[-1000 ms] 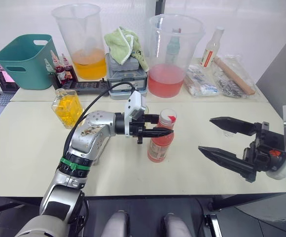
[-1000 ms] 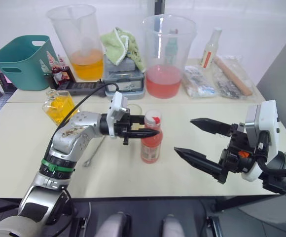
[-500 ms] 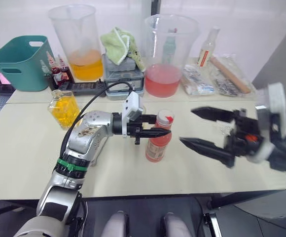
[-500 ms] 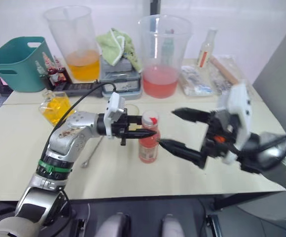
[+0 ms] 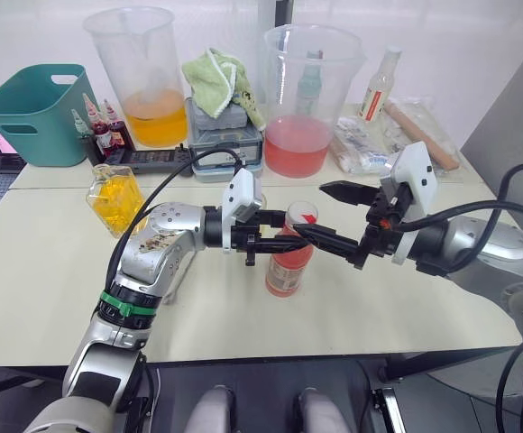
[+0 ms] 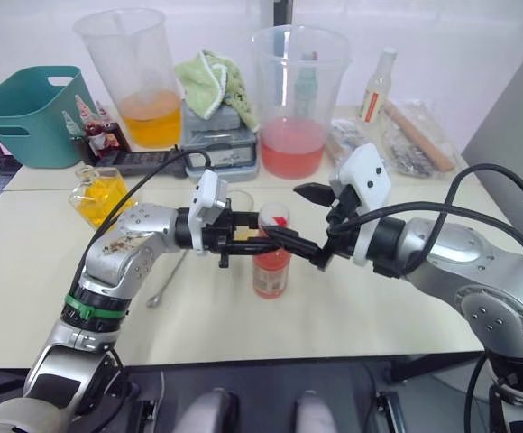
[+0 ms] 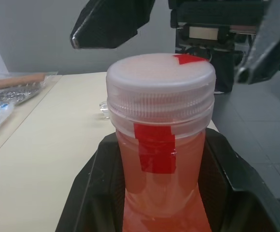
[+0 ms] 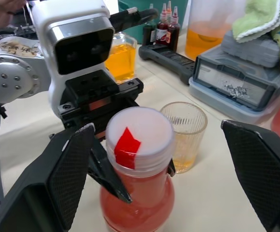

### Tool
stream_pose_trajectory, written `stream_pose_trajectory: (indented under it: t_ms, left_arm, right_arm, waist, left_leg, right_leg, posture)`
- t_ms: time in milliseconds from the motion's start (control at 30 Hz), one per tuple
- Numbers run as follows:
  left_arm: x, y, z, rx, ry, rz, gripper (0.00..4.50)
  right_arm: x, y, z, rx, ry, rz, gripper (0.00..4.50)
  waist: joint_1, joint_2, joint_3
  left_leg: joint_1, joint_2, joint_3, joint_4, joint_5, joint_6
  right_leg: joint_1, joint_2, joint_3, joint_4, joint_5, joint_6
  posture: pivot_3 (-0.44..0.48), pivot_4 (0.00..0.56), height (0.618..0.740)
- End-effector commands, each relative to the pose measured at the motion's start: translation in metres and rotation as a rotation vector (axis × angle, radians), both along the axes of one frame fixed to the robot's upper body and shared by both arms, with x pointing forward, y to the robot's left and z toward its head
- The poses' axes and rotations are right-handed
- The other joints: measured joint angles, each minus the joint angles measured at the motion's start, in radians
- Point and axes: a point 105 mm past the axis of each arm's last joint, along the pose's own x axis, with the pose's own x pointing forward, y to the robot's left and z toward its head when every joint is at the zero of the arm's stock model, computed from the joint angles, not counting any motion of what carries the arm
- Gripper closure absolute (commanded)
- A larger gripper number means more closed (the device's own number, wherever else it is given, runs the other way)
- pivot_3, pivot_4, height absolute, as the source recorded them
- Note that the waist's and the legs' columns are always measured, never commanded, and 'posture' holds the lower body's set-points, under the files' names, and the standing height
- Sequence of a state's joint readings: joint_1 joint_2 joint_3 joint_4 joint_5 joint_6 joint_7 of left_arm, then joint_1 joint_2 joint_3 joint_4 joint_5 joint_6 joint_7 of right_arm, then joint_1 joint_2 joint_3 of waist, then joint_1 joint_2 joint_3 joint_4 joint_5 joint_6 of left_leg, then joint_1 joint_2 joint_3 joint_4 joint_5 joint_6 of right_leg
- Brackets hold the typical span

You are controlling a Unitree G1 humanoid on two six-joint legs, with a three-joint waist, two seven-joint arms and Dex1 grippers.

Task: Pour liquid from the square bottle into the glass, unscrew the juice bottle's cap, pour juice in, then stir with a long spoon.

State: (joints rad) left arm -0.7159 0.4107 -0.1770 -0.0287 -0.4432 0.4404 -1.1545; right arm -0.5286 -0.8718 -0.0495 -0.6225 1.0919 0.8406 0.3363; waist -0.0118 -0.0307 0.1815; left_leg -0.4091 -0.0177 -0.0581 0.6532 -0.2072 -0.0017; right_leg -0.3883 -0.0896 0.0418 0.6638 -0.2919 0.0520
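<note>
Right above the upright juice bottle (image 5: 290,266), clamped at the neck by the left gripper (image 5: 281,242), the wide-open right gripper (image 8: 174,179) straddled the cap (image 8: 139,137).

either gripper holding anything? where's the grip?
Left gripper holds the juice bottle by its neck, just below the cap. Right gripper is open around the cap, holding nothing.

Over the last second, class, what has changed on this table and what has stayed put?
The right gripper has swung in from the robot's right, its open fingers now flanking the cap without gripping it. The left gripper stays clamped on the juice bottle, which stands where it was. The glass and square bottle are unmoved.
</note>
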Motion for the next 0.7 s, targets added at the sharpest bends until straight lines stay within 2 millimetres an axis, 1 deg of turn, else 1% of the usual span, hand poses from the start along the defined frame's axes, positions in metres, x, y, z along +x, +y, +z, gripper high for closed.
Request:
stream_pose_trajectory:
  t_ms: [33, 100, 233, 267, 367, 433, 533, 600, 700]
  left_arm:
    - [-0.001, 0.002, -0.005, 0.031, 0.007, 0.014, 3.01]
    - [-0.001, 0.003, -0.005, 0.031, 0.007, 0.016, 3.01]
    - [-0.001, 0.003, -0.005, 0.030, 0.003, 0.020, 3.01]
    - [-0.001, 0.003, -0.005, 0.030, 0.002, 0.021, 3.01]
    - [-0.002, 0.003, -0.005, 0.028, 0.001, 0.025, 3.01]
    - [-0.002, 0.004, -0.004, 0.026, 0.000, 0.034, 3.01]
    - [-0.002, 0.004, -0.004, 0.022, 0.000, 0.042, 3.01]
    - [-0.002, 0.004, -0.003, 0.020, 0.000, 0.046, 3.01]
    - [-0.004, 0.005, -0.004, 0.014, 0.001, 0.064, 3.01]
  right_arm:
    - [-0.001, 0.002, 0.006, 0.013, -0.027, 0.002, 0.55]
    - [0.000, 0.002, 0.005, 0.021, -0.022, 0.003, 1.16]
    - [-0.001, 0.003, 0.003, 0.021, -0.005, 0.021, 2.55]
    - [-0.002, 0.004, 0.002, 0.020, 0.000, 0.027, 2.80]
    - [-0.002, 0.005, 0.001, 0.034, 0.017, 0.045, 2.81]
    - [-0.005, 0.008, -0.002, 0.030, 0.044, 0.096, 2.81]
    - [-0.012, 0.013, -0.005, -0.006, 0.063, 0.217, 2.81]
    - [-0.015, 0.012, -0.006, -0.034, 0.065, 0.281, 2.81]
    - [-0.017, 0.010, -0.011, -0.144, 0.063, 0.494, 2.81]
  waist:
    - [0.000, 0.000, 0.000]
    - [0.000, 0.000, 0.000]
    - [0.000, 0.000, 0.000]
    - [0.000, 0.000, 0.000]
    - [0.000, 0.000, 0.000]
    - [0.000, 0.000, 0.000]
    - [0.000, 0.000, 0.000]
    - [0.000, 0.000, 0.000]
    - [-0.002, 0.000, 0.000]
  left_leg:
    - [0.000, 0.000, 0.000, 0.000, 0.000, 0.000]
    - [0.000, 0.000, 0.000, 0.000, 0.000, 0.000]
    - [0.000, 0.000, 0.000, 0.000, 0.000, 0.000]
    - [0.000, 0.000, 0.000, 0.000, 0.000, 0.000]
    - [0.000, 0.000, 0.000, 0.000, 0.000, 0.000]
    - [0.000, 0.000, 0.000, 0.000, 0.000, 0.000]
    - [0.001, 0.000, 0.000, 0.000, 0.000, 0.000]
    - [0.001, 0.000, 0.000, 0.000, 0.000, 0.000]
    - [0.001, 0.000, 0.001, 0.000, 0.000, 0.000]
  right_leg:
    - [0.000, 0.000, 0.000, 0.000, 0.000, 0.000]
    - [0.000, 0.000, 0.000, 0.000, 0.000, 0.000]
    - [0.000, 0.000, 0.000, 0.000, 0.000, 0.000]
    - [0.000, 0.000, 0.000, 0.000, 0.000, 0.000]
    - [0.000, 0.000, 0.000, 0.000, 0.000, 0.000]
    - [0.000, 0.000, 0.000, 0.000, 0.000, 0.000]
    - [0.000, 0.000, 0.000, 0.000, 0.000, 0.000]
    - [0.000, 0.000, 0.000, 0.000, 0.000, 0.000]
    - [0.000, 0.000, 0.000, 0.000, 0.000, 0.000]
  posture:
    - [0.000, 0.150, 0.740]
    - [0.000, 0.150, 0.740]
    - [0.000, 0.150, 0.740]
    - [0.000, 0.150, 0.740]
    - [0.000, 0.150, 0.740]
    - [0.000, 0.150, 0.740]
    - [0.000, 0.150, 0.740]
    - [0.000, 0.150, 0.740]
    - [0.000, 0.150, 0.740]
